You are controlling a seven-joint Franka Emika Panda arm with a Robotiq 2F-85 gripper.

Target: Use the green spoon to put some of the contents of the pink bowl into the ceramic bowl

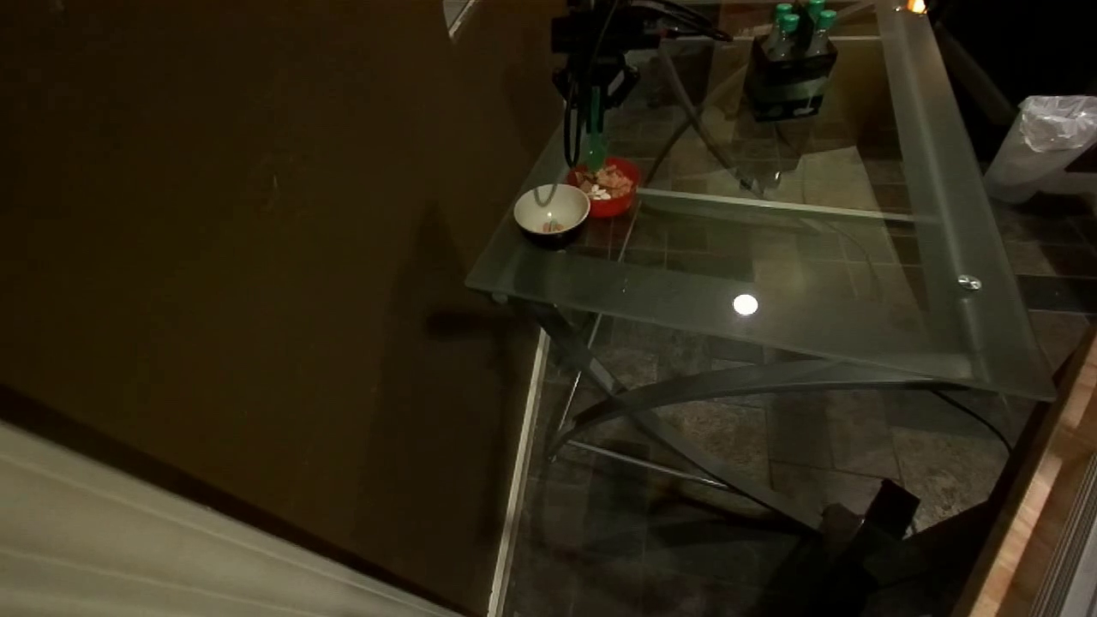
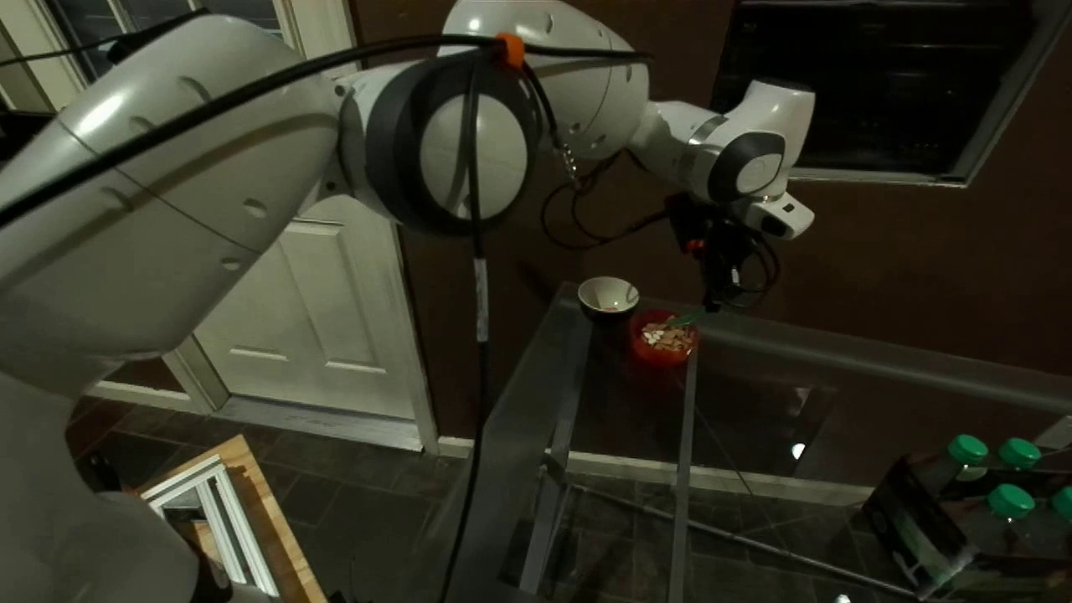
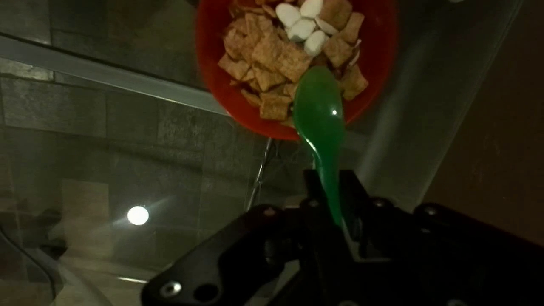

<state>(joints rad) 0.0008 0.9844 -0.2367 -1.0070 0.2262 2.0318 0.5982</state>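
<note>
Presently, the glossy green spoon (image 3: 319,110) crosses the rim of the round, red-tinted pink bowl (image 3: 378,63), its head over the square brown cereal pieces (image 3: 272,55); contact cannot be confirmed. The black two-finger gripper (image 3: 330,180) is closed on the spoon's handle. The spoon's long axis runs forward from the gripper, toward the pink bowl's centre. The round, white-lined ceramic bowl (image 1: 536,214), dark outside, stands just beside, nearer the corner of the glass tabletop (image 1: 668,291). Likely next: scoop, then transfer toward that corner.
</note>
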